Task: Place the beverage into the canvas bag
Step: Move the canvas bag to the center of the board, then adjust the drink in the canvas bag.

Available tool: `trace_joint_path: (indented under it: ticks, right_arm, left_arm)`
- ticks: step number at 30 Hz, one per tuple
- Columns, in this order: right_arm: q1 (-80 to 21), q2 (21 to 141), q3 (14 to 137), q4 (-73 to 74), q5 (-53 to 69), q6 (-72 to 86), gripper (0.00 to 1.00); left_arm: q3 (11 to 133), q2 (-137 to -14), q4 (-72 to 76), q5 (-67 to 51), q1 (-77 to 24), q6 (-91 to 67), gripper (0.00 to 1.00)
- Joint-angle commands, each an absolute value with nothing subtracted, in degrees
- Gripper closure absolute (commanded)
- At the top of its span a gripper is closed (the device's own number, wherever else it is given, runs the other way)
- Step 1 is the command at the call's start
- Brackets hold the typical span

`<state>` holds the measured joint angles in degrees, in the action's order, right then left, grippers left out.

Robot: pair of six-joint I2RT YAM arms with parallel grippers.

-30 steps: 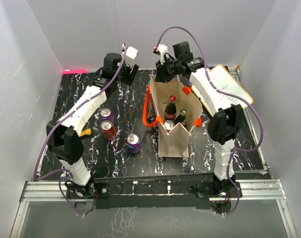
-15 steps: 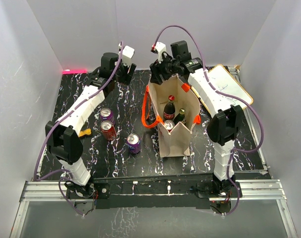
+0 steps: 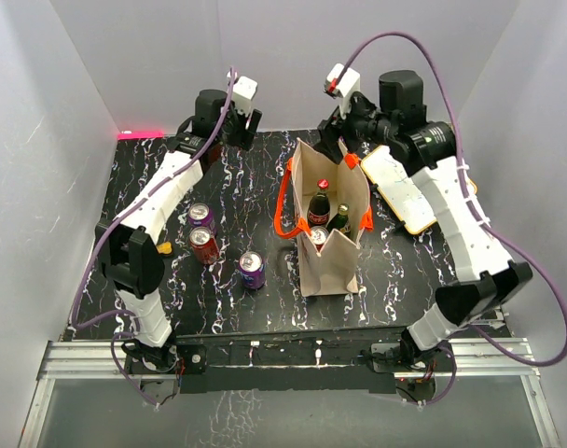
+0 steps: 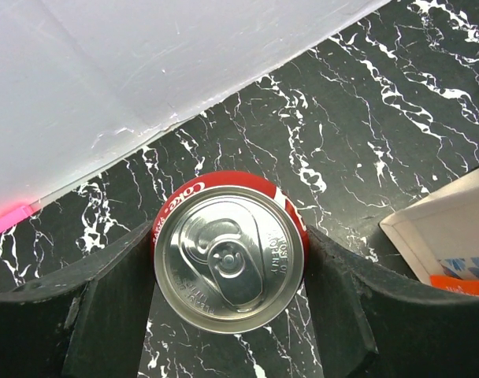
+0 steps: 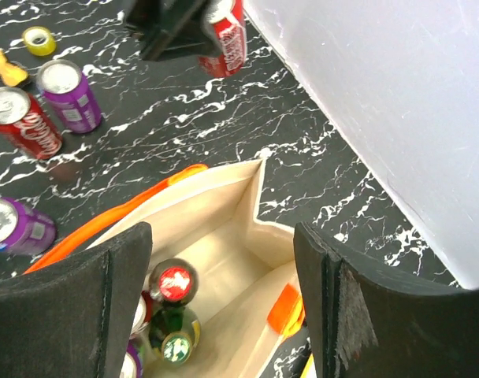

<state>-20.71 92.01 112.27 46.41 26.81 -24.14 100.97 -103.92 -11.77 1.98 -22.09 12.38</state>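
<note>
Red cola can (image 4: 229, 252): gripped by the left gripper (image 4: 228, 311). A black finger presses against each side, and the silver lid and pull tab face the wrist camera. From the left wrist view the can (image 5: 226, 35) sits between those fingers (image 5: 170, 27) over the black marbled table (image 3: 218, 187), close to the white back wall (image 4: 145, 71). In the overhead view the left gripper (image 3: 235, 129) covers the can.

Position: held can lies at about 10 o'clock from the canvas bag (image 3: 325, 271), apart from it and outside it.

Canvas bag: stands upright just right of table centre, mouth open, orange handles (image 3: 283, 210) hanging at the sides. Inside:
- red-capped cola bottle (image 3: 319, 207)
- green bottle (image 3: 339, 220)
- silver can top (image 3: 318, 233), at 6 o'clock of the two bottles

Right gripper (image 3: 344, 147): at 12 o'clock of the bag, above its far rim. Fingers (image 5: 74, 307) spread wide and nothing between them; the bag's beige interior (image 5: 224, 205) shows in the gap.

Loose on table, 9 o'clock of bag:
- purple can (image 3: 202, 217)
- red can (image 3: 204, 245)
- second purple can (image 3: 252, 269), nearest the bag

All three are upright and well apart from the held can.

At 2 o'clock of bag: white board (image 3: 405, 191) with an orange rim, partly under the right arm.
</note>
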Motion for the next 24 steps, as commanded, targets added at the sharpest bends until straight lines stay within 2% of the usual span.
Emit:
trace_joint_path:
  ticks: [1, 14, 24]
  right_arm:
    - [-20.70, 88.82, 108.20, 50.12, 30.14, -24.79, 0.26]
    - [-20.70, 91.25, 101.55, 54.30, 33.48, -19.72, 0.27]
    - [-20.74, 94.96, 100.28, 52.65, 30.68, -18.89, 0.35]
  left_arm:
    - [105.12, -102.22, -6.79, 0.70, -23.30, 12.06, 1.00]
    - [102.35, -100.08, -6.09, 0.75, -25.31, 13.30, 1.00]
    - [101.60, -99.32, -5.71, 0.10, -25.38, 13.43, 1.00]
